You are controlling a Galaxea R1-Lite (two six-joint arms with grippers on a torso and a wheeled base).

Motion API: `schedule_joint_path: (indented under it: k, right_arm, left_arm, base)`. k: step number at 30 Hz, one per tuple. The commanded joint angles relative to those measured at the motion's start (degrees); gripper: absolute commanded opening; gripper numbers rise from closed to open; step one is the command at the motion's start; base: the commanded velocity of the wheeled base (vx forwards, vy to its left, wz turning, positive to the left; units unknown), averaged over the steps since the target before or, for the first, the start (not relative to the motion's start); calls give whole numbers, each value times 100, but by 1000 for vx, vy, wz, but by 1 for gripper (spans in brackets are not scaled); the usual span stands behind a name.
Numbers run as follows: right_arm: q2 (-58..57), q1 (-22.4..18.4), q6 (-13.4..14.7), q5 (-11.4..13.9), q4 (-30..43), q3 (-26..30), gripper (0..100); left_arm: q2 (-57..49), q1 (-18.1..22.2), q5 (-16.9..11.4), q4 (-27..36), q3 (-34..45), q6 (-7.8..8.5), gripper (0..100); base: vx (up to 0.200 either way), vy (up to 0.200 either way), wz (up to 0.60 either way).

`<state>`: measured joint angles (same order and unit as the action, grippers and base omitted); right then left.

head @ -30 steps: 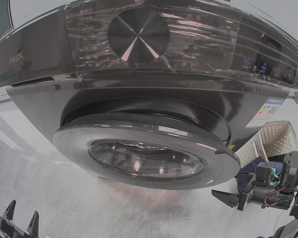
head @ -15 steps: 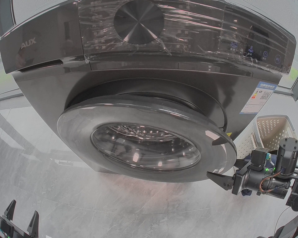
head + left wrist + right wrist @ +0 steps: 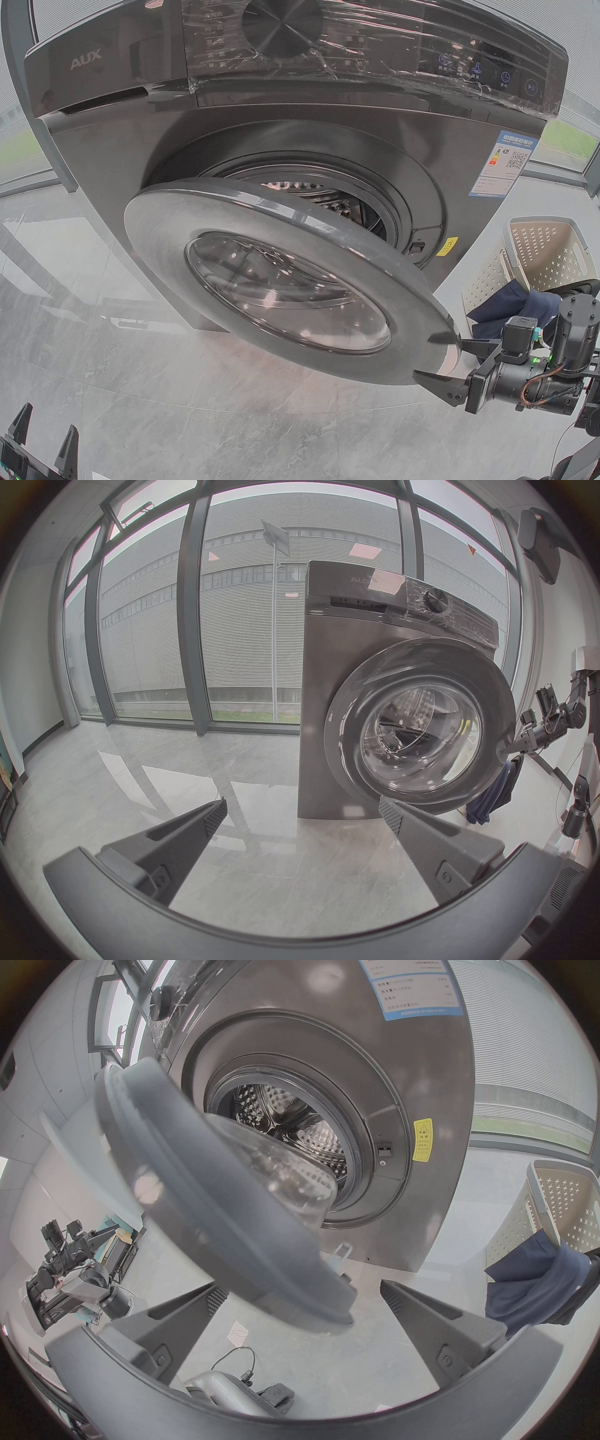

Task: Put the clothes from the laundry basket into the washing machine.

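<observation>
My right claw (image 3: pixel 439 359) is spread wide, its fingers straddling the free rim of the door (image 3: pixel 287 281); I cannot tell whether they touch it. My arm lies low and level, pointing leftward. The door of the washing machine (image 3: pixel 300 119) stands ajar. Dark blue clothes (image 3: pixel 512 306) drape over the laundry basket (image 3: pixel 550 250) beside it. My left claw (image 3: pixel 40 431) gapes empty, well apart.

From where I stand, the right arm (image 3: pixel 572 340) reaches out level, with its wrist (image 3: pixel 531 384) just behind the right gripper (image 3: pixel 439 358). The gripper points toward the robot's left, its two fingers spread wide, one above the other. Low on the other side, the left gripper (image 3: pixel 49 420) points upward, its fingers likewise held well apart
</observation>
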<state>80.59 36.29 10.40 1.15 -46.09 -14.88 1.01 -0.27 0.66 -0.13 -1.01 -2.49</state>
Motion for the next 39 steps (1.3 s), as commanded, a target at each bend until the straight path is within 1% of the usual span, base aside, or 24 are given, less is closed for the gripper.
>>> schedule_joint_path:
  k: [1,5,15,24,26,30,36,39]
  right_arm:
    - [-61,-105,15,0,-5,-14,100]
    - [-44,-70,24,8,-5,-6,100]
    - [-70,-52,24,26,-5,126,100]
    - [194,-26,15,26,-93,-102,100]
    - [238,-8,15,26,-137,-102,100]
    - [299,212,24,17,-251,-23,100]
    - [150,405,32,26,-260,179,100]
    - [-26,370,50,35,-251,249,100]
  left_arm:
    - [-84,0,4,-4,92,-6,100]
    - [-84,0,4,-4,92,-6,100]
    - [-84,0,-4,-4,92,3,100]
    - [-84,0,-4,-4,92,3,100]
    - [-84,0,4,-4,92,3,100]
    - [-84,0,4,-4,92,3,100]
    - [-84,0,-4,-4,92,3,100]
    - [-84,0,4,-4,92,3,100]
  base:
    - [0,200,0]
    - [0,200,0]
    - [0,0,0]
    - [0,0,0]
    - [-200,0,0]
    - [-200,0,0]
    - [0,0,0]
    - [0,0,0]
